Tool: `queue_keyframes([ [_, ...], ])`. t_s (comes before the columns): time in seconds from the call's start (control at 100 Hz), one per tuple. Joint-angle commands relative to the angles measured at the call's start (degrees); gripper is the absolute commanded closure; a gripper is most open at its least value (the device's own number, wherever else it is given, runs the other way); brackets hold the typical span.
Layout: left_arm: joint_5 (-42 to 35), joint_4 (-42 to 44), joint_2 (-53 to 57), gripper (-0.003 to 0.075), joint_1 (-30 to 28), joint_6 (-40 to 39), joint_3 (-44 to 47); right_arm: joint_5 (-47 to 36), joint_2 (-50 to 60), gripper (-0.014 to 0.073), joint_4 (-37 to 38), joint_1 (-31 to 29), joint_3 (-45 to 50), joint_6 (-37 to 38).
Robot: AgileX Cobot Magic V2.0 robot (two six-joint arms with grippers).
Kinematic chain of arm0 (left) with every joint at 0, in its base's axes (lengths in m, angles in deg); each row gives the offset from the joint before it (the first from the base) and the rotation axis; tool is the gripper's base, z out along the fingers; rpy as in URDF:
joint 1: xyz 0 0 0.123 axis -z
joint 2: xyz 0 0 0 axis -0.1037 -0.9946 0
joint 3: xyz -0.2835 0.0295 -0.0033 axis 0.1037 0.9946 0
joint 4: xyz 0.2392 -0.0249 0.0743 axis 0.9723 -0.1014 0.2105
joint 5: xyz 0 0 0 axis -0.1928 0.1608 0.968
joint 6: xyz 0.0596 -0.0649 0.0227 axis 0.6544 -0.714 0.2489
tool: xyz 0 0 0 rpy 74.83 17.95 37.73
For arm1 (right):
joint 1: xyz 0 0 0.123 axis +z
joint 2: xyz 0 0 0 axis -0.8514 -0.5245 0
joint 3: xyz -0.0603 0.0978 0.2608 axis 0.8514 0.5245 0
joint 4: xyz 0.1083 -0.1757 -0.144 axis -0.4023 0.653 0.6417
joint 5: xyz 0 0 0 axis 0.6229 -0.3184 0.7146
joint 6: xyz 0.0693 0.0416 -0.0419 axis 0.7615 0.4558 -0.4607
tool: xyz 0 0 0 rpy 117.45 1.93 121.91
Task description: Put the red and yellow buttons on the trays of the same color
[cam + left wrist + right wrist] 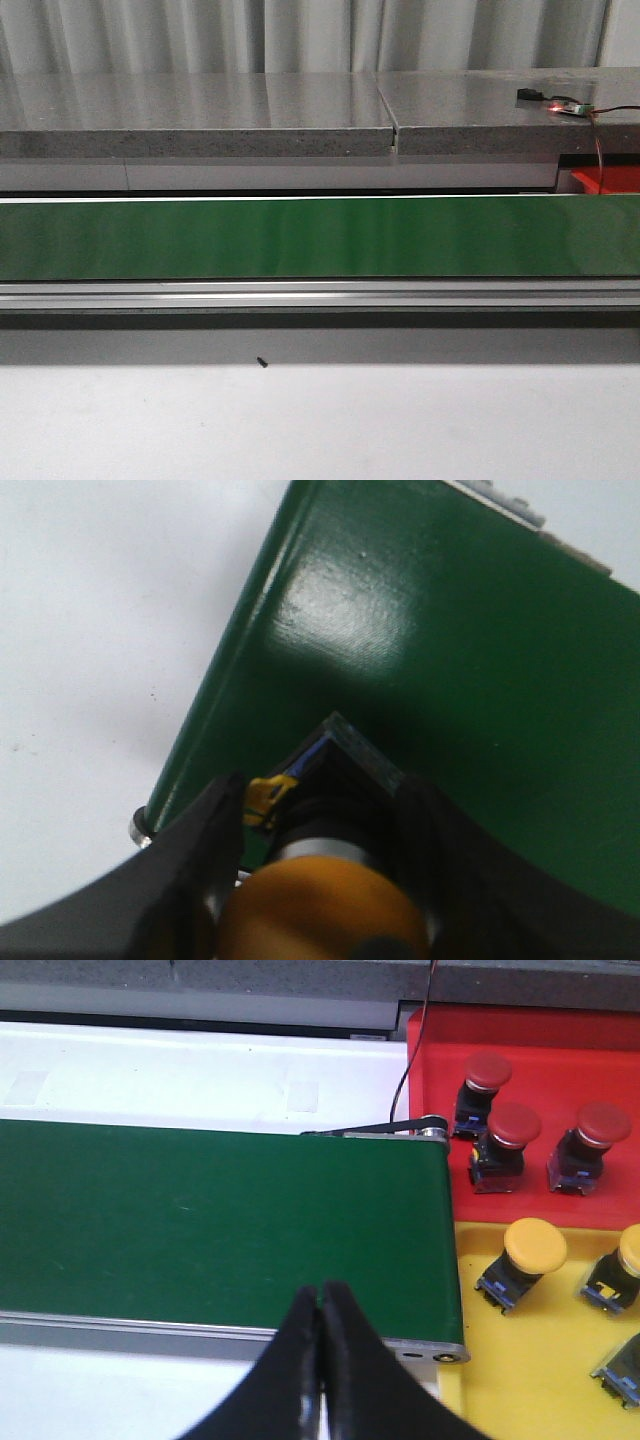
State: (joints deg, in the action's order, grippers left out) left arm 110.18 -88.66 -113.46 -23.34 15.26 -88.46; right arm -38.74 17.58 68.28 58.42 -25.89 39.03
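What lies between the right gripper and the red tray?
Right wrist view: only bare green belt and its end roller separate the shut right gripper from the red tray.

The belt (300, 238) is deep green with a pale sheen, edged by a silver rail (320, 293). The table (320, 425) is plain white; the ledge (190, 115) behind is speckled grey. In the right wrist view, the red tray (530, 1045) holds red buttons (514, 1125); at 6 o'clock of it, the yellow tray (530, 1360) holds yellow buttons (535, 1245). The left jaws are black around a yellow-orange button (320, 910).
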Motion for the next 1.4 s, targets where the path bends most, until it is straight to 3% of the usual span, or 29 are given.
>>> queue_keyframes([
  [0.0, 0.4, 0.0, 2.0, 0.0533, 0.4, 0.1, -1.2, -3.5, 0.3, 0.0660, 0.0, 0.1, -1.5, -0.5],
  [0.09, 0.3, 0.0, 2.0, 0.0464, 0.4, 0.2, -1.2, -3.5, 0.3, 0.0660, 0.0, 0.1, -1.5, -0.5],
  [0.26, 1.1, 0.0, 2.0, 0.0219, 0.5, 1.8, -1.2, -3.5, 0.3, 0.0660, 0.0, 0.1, -1.5, -0.5],
  [0.33, 1.0, -0.1, 2.1, 0.0182, 0.5, 1.8, -1.2, -3.5, 0.3, 0.0660, 0.0, 0.1, -1.5, -0.5],
  [0.89, -10.4, -7.9, 9.8, 0.0183, -0.5, 3.1, -4.8, -3.5, 0.3, 0.0660, 0.0, 0.1, -1.5, -0.5],
  [1.39, -10.0, -8.0, 9.0, 0.0183, -11.0, 3.0, -5.6, -3.5, 0.3, 0.0660, 0.0, 0.1, -1.5, -0.5],
])
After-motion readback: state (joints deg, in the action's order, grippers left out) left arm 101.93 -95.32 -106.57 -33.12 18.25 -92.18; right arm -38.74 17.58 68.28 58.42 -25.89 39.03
